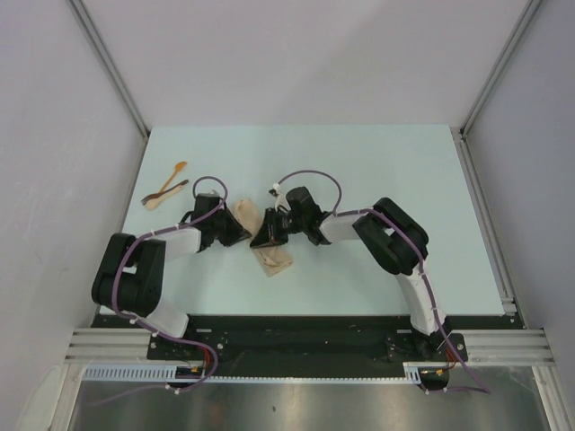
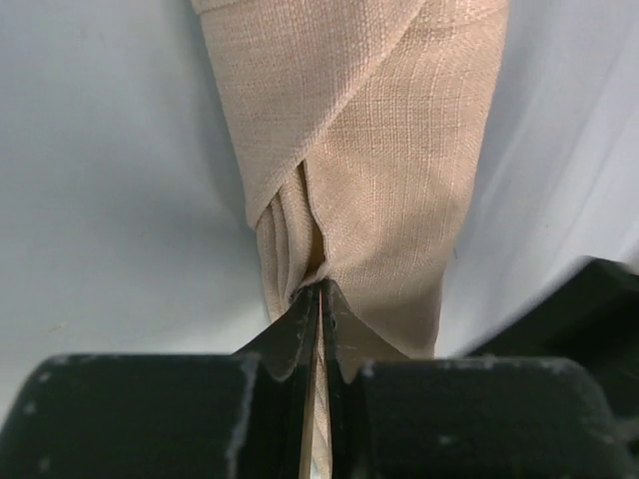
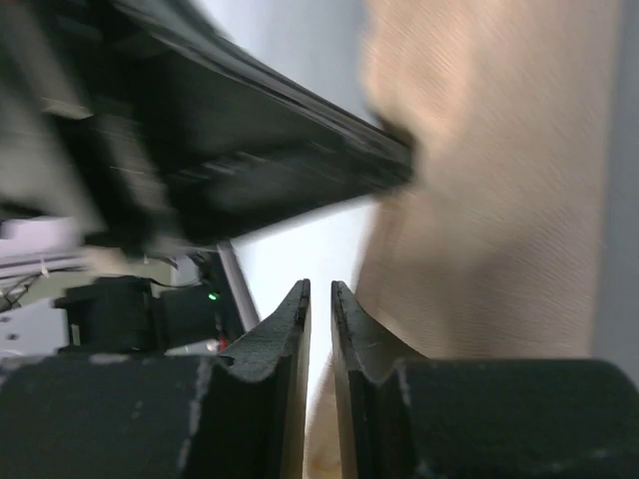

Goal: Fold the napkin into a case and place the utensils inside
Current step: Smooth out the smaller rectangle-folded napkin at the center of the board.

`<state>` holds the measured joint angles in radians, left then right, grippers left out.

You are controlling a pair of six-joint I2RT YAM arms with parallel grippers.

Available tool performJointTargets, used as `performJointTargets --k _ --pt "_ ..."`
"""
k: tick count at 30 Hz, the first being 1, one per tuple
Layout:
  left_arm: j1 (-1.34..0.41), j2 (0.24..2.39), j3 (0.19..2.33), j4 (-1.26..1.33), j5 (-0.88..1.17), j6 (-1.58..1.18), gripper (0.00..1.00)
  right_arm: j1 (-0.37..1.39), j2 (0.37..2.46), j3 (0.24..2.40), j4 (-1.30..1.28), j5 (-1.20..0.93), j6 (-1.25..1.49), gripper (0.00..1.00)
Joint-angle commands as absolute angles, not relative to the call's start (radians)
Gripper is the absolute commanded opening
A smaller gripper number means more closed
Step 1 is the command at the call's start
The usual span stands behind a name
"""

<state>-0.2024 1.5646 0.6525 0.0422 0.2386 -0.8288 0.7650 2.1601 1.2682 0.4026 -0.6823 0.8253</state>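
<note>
The napkin lies folded into a narrow beige strip at the table's middle, between my two grippers. My left gripper is shut on the left edge of the napkin; in the left wrist view cloth is pinched between the jaws, and folds overlap above them. My right gripper sits right beside it over the strip. In the right wrist view its jaws stand a narrow slit apart with nothing between the tips, and the napkin lies to their right. The orange-tan spoon and the darker utensil lie crossed at the far left.
Grey walls and metal rails enclose the pale table. The left arm's dark body crosses close above the right gripper. Part of the right gripper shows at the right edge of the left wrist view.
</note>
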Motion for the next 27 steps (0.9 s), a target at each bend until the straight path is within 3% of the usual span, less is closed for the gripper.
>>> performJointTargets --k 1,9,16,27 --pt "-0.181 1.488 0.65 0.058 0.204 -0.787 0.09 0.773 2.21 1.204 0.574 -0.71 0.911 0.17" --pt "-0.179 1.537 0.807 0.038 0.245 -0.792 0.13 0.759 2.238 1.135 0.624 -0.718 0.917 0.14" --pt "-0.179 1.666 0.847 -0.04 0.21 -0.792 0.09 0.752 2.227 1.135 0.638 -0.724 0.925 0.14" --pt "-0.144 1.651 0.828 -0.143 0.057 -0.716 0.07 0.72 2.086 1.18 0.391 -0.687 0.772 0.16"
